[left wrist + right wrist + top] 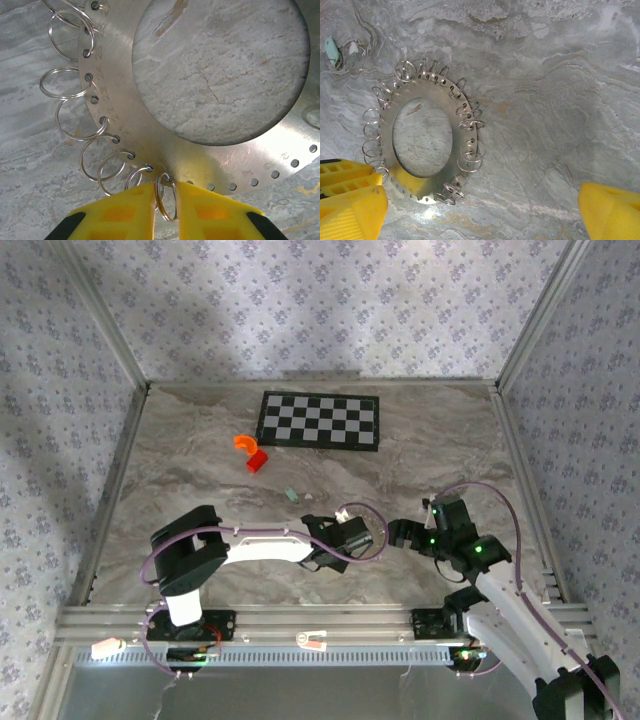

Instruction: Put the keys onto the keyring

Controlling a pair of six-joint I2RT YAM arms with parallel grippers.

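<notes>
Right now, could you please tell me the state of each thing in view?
Left claw: nearly shut around one small ring; grip unclear.
Right claw: wide open, empty.
Metal disc: flat on table, small rings hooked through its edge holes.
Teal piece: loose on table, apart from disc.

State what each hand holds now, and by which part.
Left hand pinches one split ring across its sides, where it hangs from the holed metal disc edge. Right hand stands open, holding nothing.
</notes>
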